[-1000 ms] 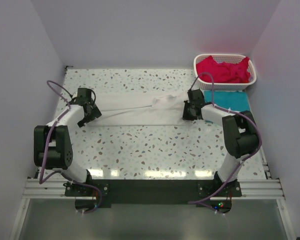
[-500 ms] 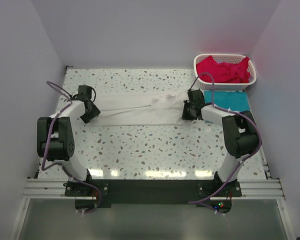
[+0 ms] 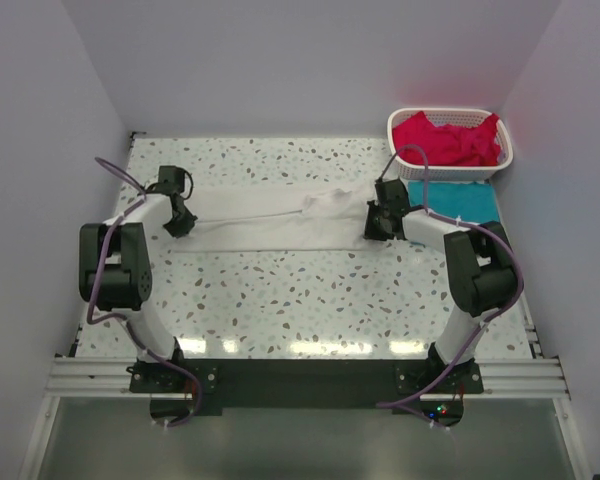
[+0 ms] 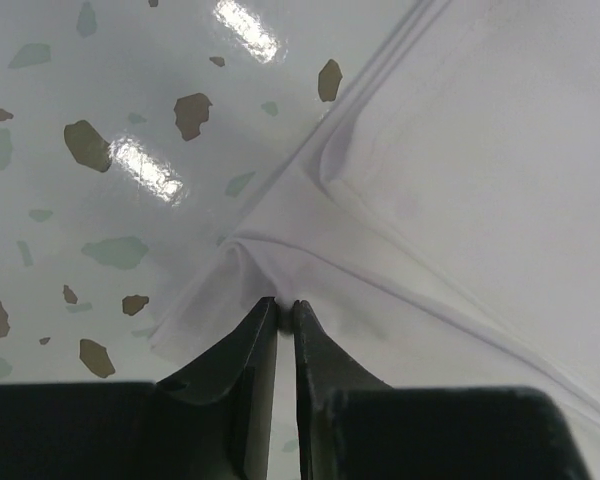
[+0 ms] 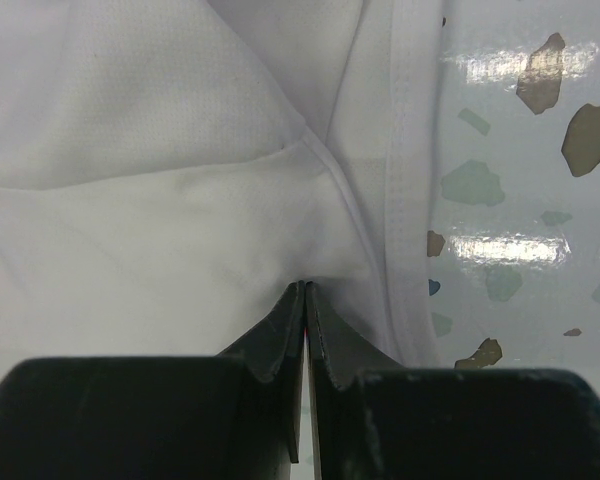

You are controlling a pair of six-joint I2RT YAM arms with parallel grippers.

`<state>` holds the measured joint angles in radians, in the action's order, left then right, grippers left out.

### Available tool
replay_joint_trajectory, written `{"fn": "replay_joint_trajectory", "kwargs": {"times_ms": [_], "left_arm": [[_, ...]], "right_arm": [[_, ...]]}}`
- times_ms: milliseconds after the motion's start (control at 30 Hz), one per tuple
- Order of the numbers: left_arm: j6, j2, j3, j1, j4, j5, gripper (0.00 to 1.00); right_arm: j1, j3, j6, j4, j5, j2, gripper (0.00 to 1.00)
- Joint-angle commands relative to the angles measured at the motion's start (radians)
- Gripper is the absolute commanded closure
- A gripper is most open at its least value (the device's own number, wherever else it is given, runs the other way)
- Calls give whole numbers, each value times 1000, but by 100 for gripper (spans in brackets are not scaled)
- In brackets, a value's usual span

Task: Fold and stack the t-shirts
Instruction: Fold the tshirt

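A white t-shirt (image 3: 280, 220) lies stretched in a long band across the speckled table (image 3: 310, 290), between my two arms. My left gripper (image 3: 183, 226) sits at its left end; in the left wrist view its tips (image 4: 285, 303) pinch a puckered fold of the white t-shirt (image 4: 460, 170). My right gripper (image 3: 376, 226) holds the right end, and in the right wrist view its jaws (image 5: 305, 287) are shut on bunched white t-shirt (image 5: 150, 170) cloth beside a hem. A teal t-shirt (image 3: 460, 201) lies flat at the right. Red-pink t-shirts (image 3: 447, 138) fill the basket.
The white lattice basket (image 3: 502, 160) stands in the far right corner against the walls. The teal shirt lies just in front of it, close to my right arm's elbow. Bare speckled tabletop runs along the near side.
My left gripper has slid up and right onto the white shirt's left end and closed its jaws on the fabric. The right gripper has stayed still, shut on the right end.
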<state>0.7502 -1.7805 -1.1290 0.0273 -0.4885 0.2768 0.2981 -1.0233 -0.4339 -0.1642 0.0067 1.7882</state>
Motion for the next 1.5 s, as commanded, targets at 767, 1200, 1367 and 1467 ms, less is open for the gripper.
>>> {"fn": "replay_joint_trajectory", "kwargs": {"times_ms": [767, 1200, 1367, 1467], "left_arm": [[1, -35, -236, 86, -73, 53, 22], [-35, 98, -45, 2, 2, -25, 42], [-45, -19, -57, 6, -9, -24, 55], [-41, -46, -42, 23, -12, -18, 55]], "right_arm": [[3, -34, 50, -44, -5, -35, 75], [-2, -11, 14, -28, -42, -87, 73], [-30, 38, -15, -17, -10, -87, 74], [-77, 55, -46, -27, 13, -87, 74]]}}
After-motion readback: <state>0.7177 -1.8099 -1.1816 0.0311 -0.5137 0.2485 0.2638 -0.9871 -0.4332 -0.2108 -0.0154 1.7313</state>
